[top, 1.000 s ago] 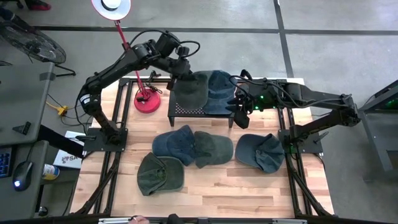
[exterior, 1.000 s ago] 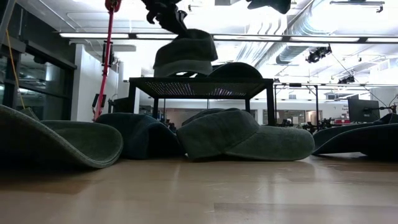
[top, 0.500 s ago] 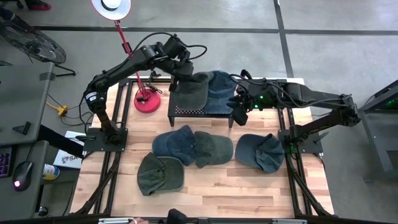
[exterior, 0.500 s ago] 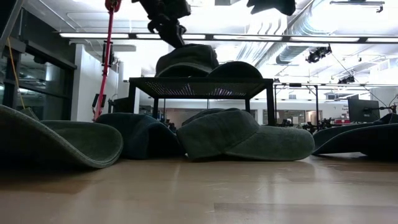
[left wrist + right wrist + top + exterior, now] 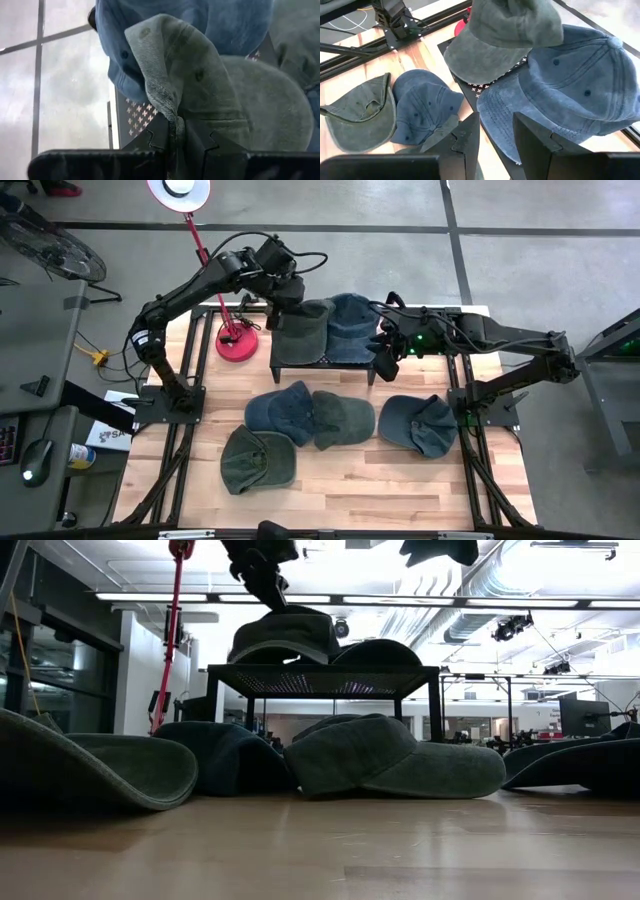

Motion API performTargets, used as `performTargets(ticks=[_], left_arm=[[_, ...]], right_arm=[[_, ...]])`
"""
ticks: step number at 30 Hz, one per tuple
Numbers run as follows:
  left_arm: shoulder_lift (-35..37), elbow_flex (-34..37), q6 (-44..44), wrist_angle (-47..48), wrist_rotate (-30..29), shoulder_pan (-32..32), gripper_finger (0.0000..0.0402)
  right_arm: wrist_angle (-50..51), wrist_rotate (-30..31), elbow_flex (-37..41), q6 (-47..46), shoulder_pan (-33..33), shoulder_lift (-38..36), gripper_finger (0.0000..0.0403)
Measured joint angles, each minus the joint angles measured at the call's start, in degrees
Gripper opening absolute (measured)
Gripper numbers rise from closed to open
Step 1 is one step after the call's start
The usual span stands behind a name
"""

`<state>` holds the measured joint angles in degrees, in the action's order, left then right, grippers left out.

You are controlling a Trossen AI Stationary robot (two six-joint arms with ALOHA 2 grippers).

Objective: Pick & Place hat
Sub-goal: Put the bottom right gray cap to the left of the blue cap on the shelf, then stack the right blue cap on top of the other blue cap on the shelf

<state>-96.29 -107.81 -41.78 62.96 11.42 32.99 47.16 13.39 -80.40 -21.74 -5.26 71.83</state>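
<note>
A green hat (image 5: 305, 330) lies on the black mesh rack (image 5: 290, 359) at the far middle of the table, with my left gripper (image 5: 284, 302) shut on it at its far left side. Beside it on the rack sits a blue hat (image 5: 352, 320), its brim toward the rack's front edge. My right gripper (image 5: 384, 360) hangs open above the right end of the rack and the blue hat's brim (image 5: 500, 110). In the low view it (image 5: 435, 550) is well clear of the rack top. My left gripper pinches a bunched fold of the green hat's cloth (image 5: 172, 112) between its two fingers, slanting down from the far left. The hat (image 5: 285, 635) hangs from the fold and rests with its underside on the rack top (image 5: 320, 675), next to the blue hat.
Several more hats lie on the wooden table nearer the front: a blue one (image 5: 280, 408), a green one (image 5: 342, 418), a green one (image 5: 258, 460) and a blue-grey one (image 5: 418, 423). A red lamp base (image 5: 237, 343) stands left of the rack.
My left gripper has sunk a little and rolled about its own line, still shut on the green hat. The hat, which hung higher and tilted over the rack, has come down, flattened and shifted slightly toward the rack's left end. My right gripper has stayed open in place.
</note>
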Motion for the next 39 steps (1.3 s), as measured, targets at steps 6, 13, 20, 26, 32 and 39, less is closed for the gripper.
performTargets(ticks=[6,13,20,26,32,39], left_arm=[[-0.42,0.0,-1.07,-1.38,0.17,-0.4,0.0026],[-0.39,0.0,2.05,-5.31,-1.53,-0.38,0.0069],[-0.39,-0.02,3.07,-7.56,-0.63,-0.39,0.0202],[-0.22,-0.6,3.32,-10.46,-6.43,-0.4,0.026],[0.02,-6.21,5.23,-12.82,-13.55,-1.93,0.0265],[0.26,-13.83,9.9,-9.36,-14.64,-5.03,0.0266]], right_arm=[[-0.04,0.61,0.0,0.28,0.0,0.0,0.011],[-0.02,-0.19,0.0,0.22,0.0,0.0,0.011],[0.28,-0.4,0.0,-0.18,0.0,0.0,0.011],[0.31,-1.11,0.0,-0.15,0.0,0.0,0.011],[3.63,0.47,0.0,-1.44,0.02,-0.23,0.011],[19.13,1.08,0.02,-14.52,0.02,-3.14,0.011]])
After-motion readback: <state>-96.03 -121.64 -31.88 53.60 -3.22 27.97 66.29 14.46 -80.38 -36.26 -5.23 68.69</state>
